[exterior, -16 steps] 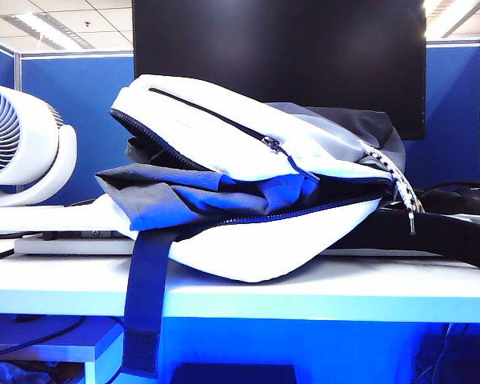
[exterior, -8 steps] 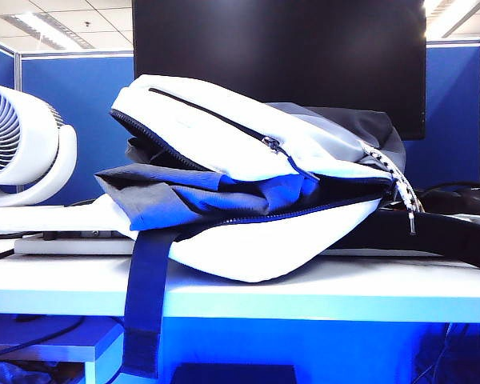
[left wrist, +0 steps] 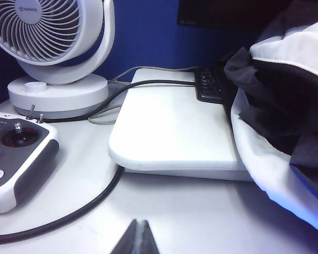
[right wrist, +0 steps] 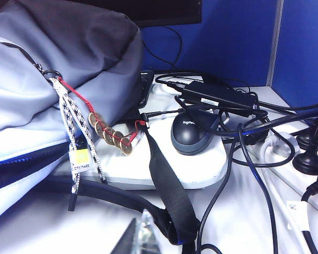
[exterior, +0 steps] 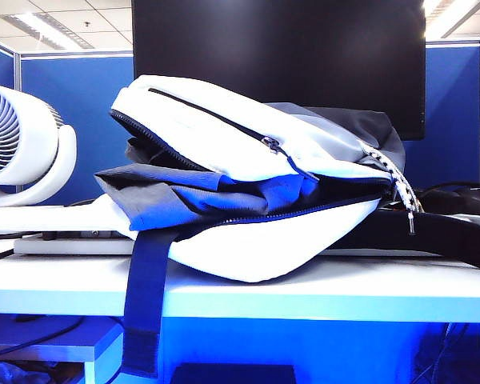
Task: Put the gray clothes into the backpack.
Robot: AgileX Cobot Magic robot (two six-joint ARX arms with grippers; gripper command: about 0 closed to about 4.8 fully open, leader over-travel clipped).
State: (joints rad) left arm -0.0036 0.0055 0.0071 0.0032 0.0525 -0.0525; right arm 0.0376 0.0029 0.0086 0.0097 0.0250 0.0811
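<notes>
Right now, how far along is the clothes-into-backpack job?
Mostly done: the gray clothes sit inside the backpack mouth, though a folded edge sticks out past the zipper on the fan side. Nothing is in hand: the left gripper is shut and empty over the table beside the backpack, the right gripper shut and empty near the black strap. Left, possibly: tucking in that edge.

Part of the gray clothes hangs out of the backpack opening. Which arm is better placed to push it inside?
Probably the left. The gray clothes spill from the backpack mouth beside the shut left gripper; the shut right gripper faces the zipper cords, away from the opening.
</notes>
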